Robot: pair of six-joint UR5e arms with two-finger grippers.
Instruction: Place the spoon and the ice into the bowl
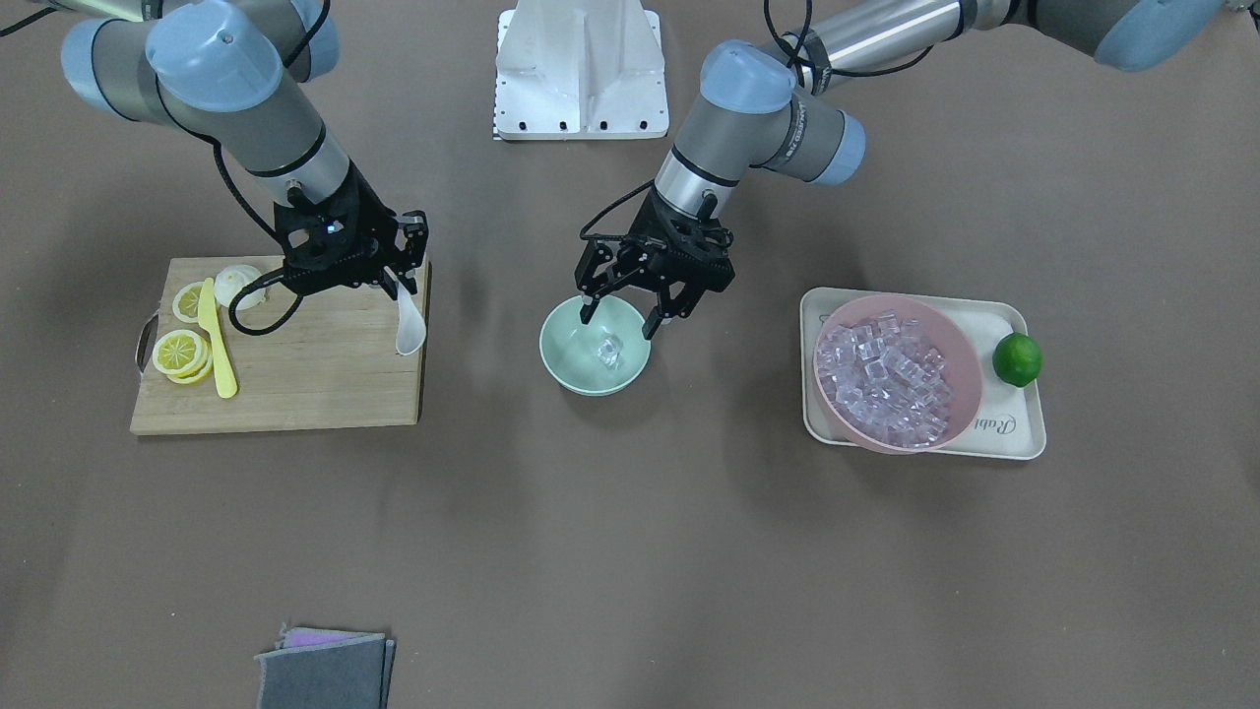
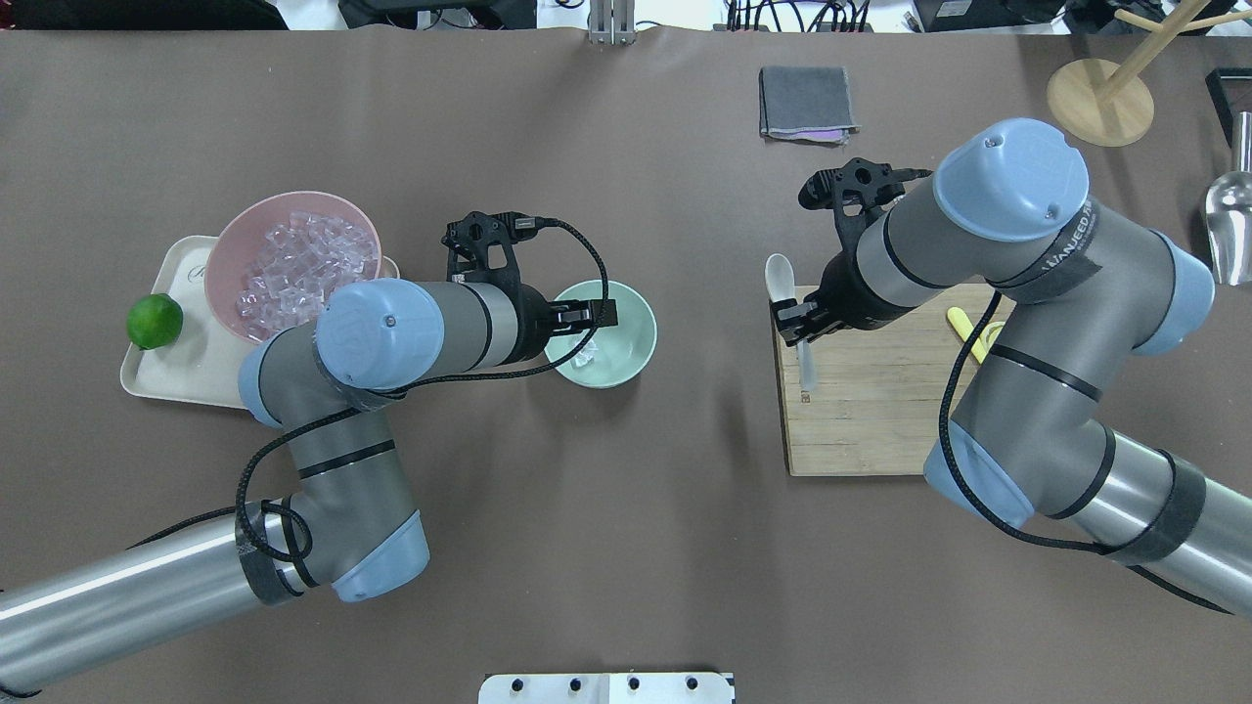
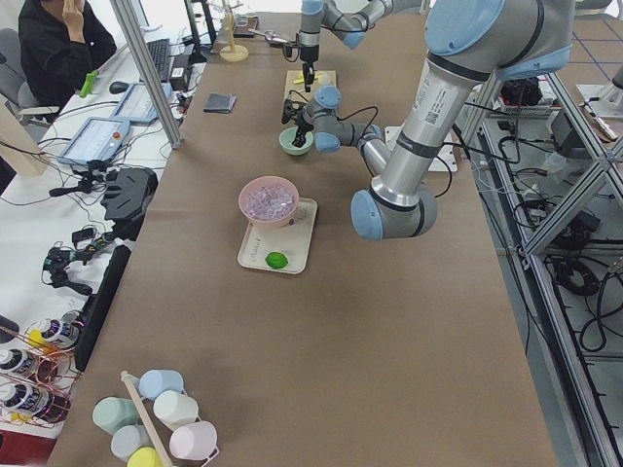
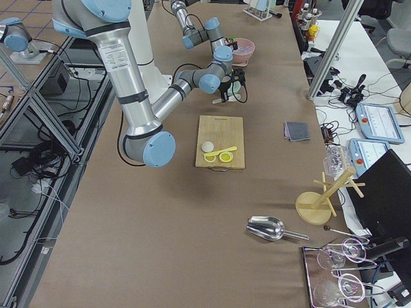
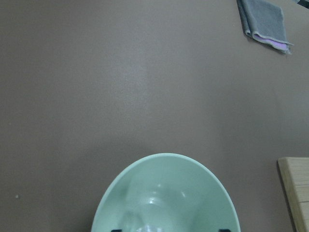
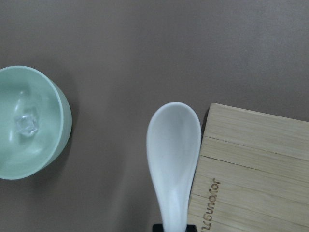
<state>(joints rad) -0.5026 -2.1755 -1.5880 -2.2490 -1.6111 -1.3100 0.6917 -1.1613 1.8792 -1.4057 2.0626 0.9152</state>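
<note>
**Left claw (image 1: 618, 323) spread above bowl (image 1: 563, 366), right claw (image 1: 402, 284) clamped on spoon (image 1: 410, 330)**

One clear ice cube (image 1: 610, 350) lies at the bottom of the small mint-green bowl, which stands near the middle of a brown table (image 1: 630, 551). The left claw hangs just over the bowl. Its two black fingers are apart, one near each side of the rim, and they hold nothing. The cube sits below the gap between them.

The white spoon is on the robot's right of the bowl, well apart from it. The right claw grips the spoon by its handle, fingers closed tight on it. The scoop has its hollow side up and points away from the robot. It sits at the edge of a wooden board (image 1: 325, 384), on the side nearest the bowl.

At the board's other end lie a yellow knife (image 1: 219, 345), lemon slices (image 1: 180, 352) and a pale round piece of fruit (image 1: 236, 284).

On the robot's left of the bowl, a cream tray (image 1: 1019, 433) carries a pink bowl (image 1: 967, 369) heaped with clear cubes (image 1: 886, 379). A lime (image 1: 1017, 358) rests on the tray just beside the pink bowl, on its outer side.

A folded grey cloth (image 1: 325, 670) lies at the table's far edge from the robot, on its right side.
</note>
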